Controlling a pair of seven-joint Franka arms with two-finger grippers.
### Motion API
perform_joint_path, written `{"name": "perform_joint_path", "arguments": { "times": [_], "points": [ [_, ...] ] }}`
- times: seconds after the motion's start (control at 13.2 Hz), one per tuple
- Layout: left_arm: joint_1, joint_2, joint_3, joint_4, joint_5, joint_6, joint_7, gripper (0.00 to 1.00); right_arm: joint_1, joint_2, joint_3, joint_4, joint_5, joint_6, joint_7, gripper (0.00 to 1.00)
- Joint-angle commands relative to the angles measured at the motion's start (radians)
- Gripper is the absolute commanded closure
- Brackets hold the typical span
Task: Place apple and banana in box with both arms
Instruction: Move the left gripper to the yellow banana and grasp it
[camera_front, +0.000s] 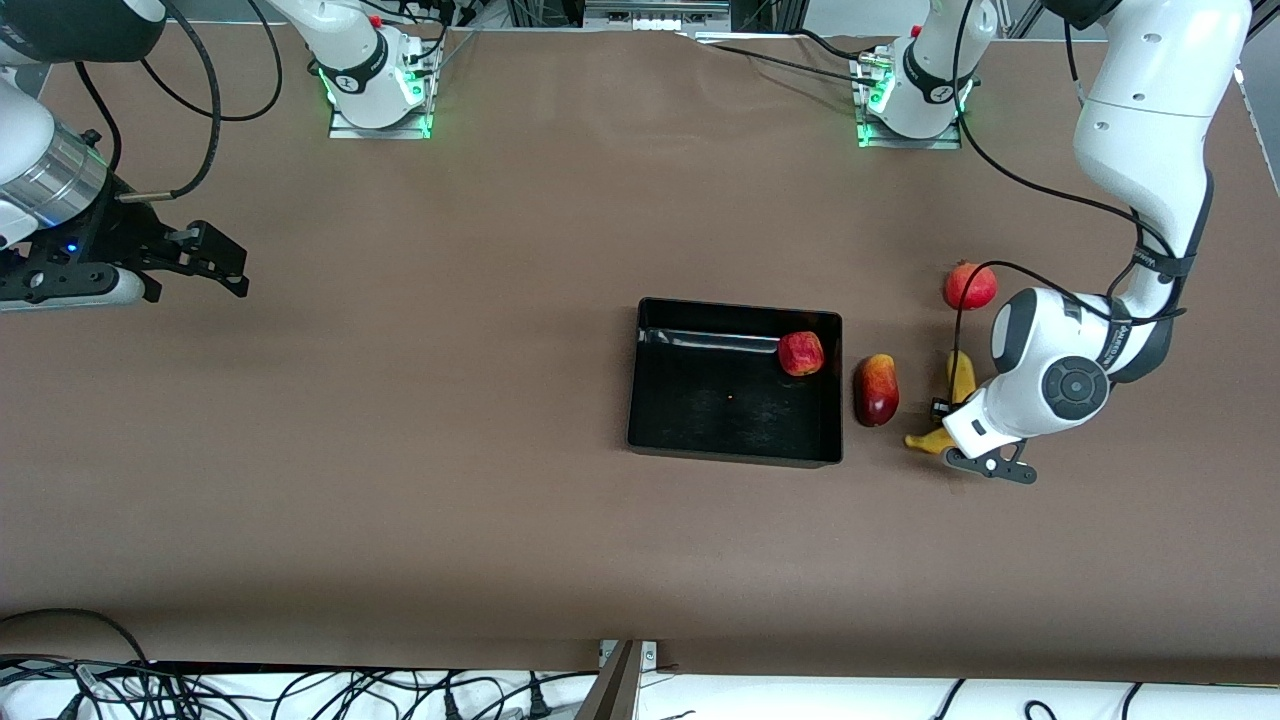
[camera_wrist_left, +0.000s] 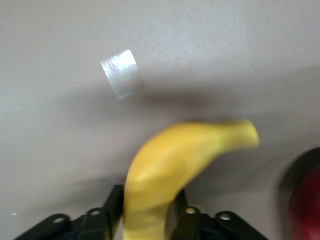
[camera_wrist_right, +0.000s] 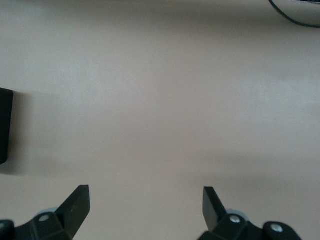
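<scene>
Left wrist view: jaws closing on banana (camera_wrist_left: 165, 175), risk is a slip on the carry

Left gripper (camera_front: 950, 432) has the banana between its fingers near the middle, low at the table (camera_front: 400, 450), beside the oval red-yellow fruit (camera_front: 876, 390) w/ the crowned red fruit (camera_front: 970, 285) farther from cam. I'd worry a free end swings or twists out of the grip, clips the oval fruit, or catches the box (camera_front: 735, 455) wall if I lift too low. Apple (camera_front: 801, 353) already sits in the box corner nearest the left arm's end; a hard drop could knock it. Right gripper (camera_wrist_right: 145, 202) waits w/ jaws wide open over bare table at the right arm's end, holding nothing
</scene>
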Motion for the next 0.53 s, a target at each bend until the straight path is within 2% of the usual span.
{"name": "perform_joint_path", "arguments": {
  "times": [0.0, 0.23, 0.38, 0.45],
  "points": [
    [0.006, -0.074, -0.005, 0.023, 0.021, -0.077, 0.022, 1.0, -0.002, 0.006, 0.003, 0.016, -0.017, -0.002, -0.003, 0.0],
    [-0.043, -0.079, -0.021, 0.245, 0.001, -0.39, -0.006, 1.0, -0.003, 0.007, 0.003, 0.016, -0.017, -0.006, -0.003, 0.0],
    [-0.126, -0.071, -0.021, 0.335, -0.037, -0.469, -0.13, 1.0, -0.003, 0.007, 0.003, 0.016, -0.017, -0.005, -0.003, 0.0],
    [-0.178, -0.071, -0.021, 0.338, -0.081, -0.469, -0.213, 1.0, -0.003, 0.007, 0.003, 0.016, -0.017, -0.005, -0.003, 0.0]
  ]
}}
